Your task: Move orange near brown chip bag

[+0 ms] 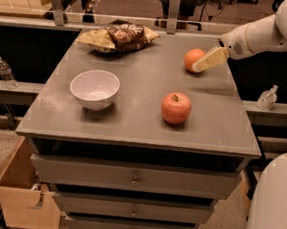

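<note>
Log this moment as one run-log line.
orange: back right of table | gripper: at its right in view | brown chip bag: back left, apart from orange

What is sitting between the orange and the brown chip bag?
Nothing: the camera view shows only bare table between the orange and the brown chip bag. The gripper is at the orange's side away from the bag.

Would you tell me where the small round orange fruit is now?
The orange sits far right on the grey table in the camera view, behind the reddish apple, the gripper at its right side.
</note>
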{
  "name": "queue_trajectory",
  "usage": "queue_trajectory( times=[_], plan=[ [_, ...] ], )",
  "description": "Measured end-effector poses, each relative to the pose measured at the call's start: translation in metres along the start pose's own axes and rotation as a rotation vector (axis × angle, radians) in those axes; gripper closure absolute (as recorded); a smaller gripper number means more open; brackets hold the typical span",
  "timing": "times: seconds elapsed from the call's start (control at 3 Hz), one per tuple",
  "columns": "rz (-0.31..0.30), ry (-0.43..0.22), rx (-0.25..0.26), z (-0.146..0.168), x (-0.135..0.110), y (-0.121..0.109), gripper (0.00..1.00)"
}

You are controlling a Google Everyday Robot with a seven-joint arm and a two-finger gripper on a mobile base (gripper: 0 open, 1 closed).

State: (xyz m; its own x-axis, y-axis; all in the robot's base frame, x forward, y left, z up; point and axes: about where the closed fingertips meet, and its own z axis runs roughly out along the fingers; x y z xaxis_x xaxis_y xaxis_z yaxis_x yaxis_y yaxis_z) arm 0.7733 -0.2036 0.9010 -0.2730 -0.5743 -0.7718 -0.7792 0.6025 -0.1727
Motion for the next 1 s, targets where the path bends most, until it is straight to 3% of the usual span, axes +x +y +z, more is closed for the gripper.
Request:
queue_trajectory(
  times=[0.67,1.0],
  plan=[
    [0.028,0.056,-0.056,0.033,0.0,0.014,0.0],
    [0.041,0.077,-0.071,0.043,0.004,0.015,0.17]
  ],
)
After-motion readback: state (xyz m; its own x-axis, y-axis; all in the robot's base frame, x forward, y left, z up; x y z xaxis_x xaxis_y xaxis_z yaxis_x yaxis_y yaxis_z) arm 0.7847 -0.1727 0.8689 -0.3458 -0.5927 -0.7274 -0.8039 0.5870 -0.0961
